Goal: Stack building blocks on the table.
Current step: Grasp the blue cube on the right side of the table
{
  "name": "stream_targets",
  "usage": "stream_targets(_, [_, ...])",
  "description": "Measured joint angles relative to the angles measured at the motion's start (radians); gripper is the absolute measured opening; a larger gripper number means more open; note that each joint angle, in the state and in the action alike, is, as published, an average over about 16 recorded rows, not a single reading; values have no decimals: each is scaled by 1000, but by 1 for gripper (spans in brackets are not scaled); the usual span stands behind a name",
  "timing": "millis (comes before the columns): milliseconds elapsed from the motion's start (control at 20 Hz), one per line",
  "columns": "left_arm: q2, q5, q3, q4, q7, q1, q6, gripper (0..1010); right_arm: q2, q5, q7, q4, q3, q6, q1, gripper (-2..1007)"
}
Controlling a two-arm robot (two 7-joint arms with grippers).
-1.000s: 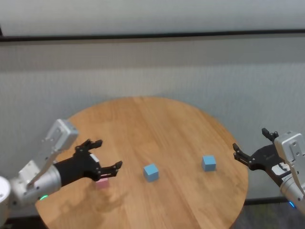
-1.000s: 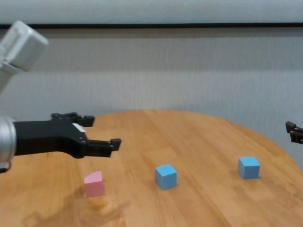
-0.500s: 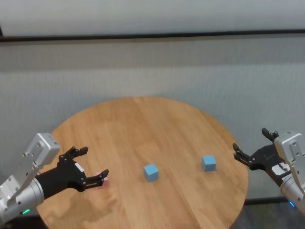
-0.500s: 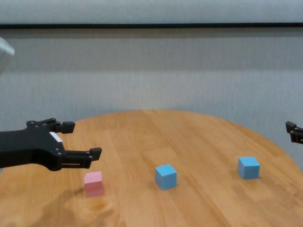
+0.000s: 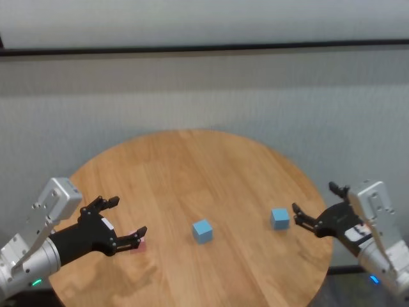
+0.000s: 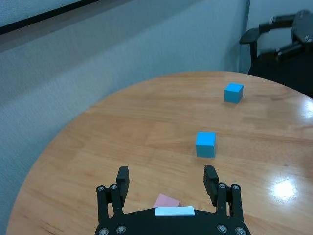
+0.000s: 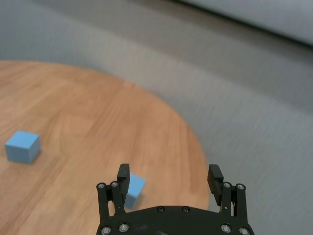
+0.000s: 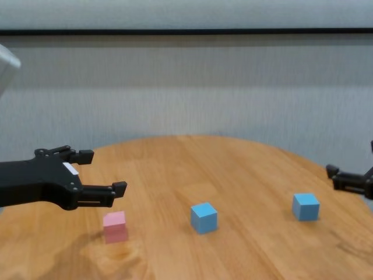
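On the round wooden table [image 5: 192,166] lie three cubes apart from each other. The pink cube [image 8: 115,226] is at the left, one light blue cube [image 5: 202,231] in the middle, and the other light blue cube [image 5: 279,218] at the right. My left gripper [image 5: 128,216] is open, hovering just above and behind the pink cube [image 6: 166,200], holding nothing. My right gripper [image 5: 313,196] is open and empty at the table's right edge, just right of the right blue cube [image 7: 131,188]. In the head view the pink cube is mostly hidden by the left fingers.
A grey wall with a dark strip runs behind the table. The far half of the table top [image 8: 192,157] holds nothing. In the left wrist view the other arm's gripper [image 6: 286,36] shows beyond the far blue cube [image 6: 234,92].
My left gripper drew back to the left, then stayed still. My right gripper has moved left, in over the table edge toward the right blue cube. The cubes have not moved.
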Motion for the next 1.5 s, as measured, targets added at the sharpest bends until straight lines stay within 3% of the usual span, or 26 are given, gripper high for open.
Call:
stream_targets(400, [-3, 0, 1, 3, -1, -4, 3, 1002, -77, -5, 5, 49, -14, 81, 30, 1003])
stream_targets(750, [-4, -1, 2, 4, -1, -5, 4, 1002, -135, -29, -9, 91, -20, 122, 59, 1003])
stream_targets(1050, [-5, -1, 2, 4, -1, -6, 4, 1002, -165, -51, -15, 110, -18, 142, 71, 1003])
stream_targets(1500, [-5, -1, 3, 5, -1, -6, 5, 1003, -193, -71, -15, 121, -9, 167, 68, 1003])
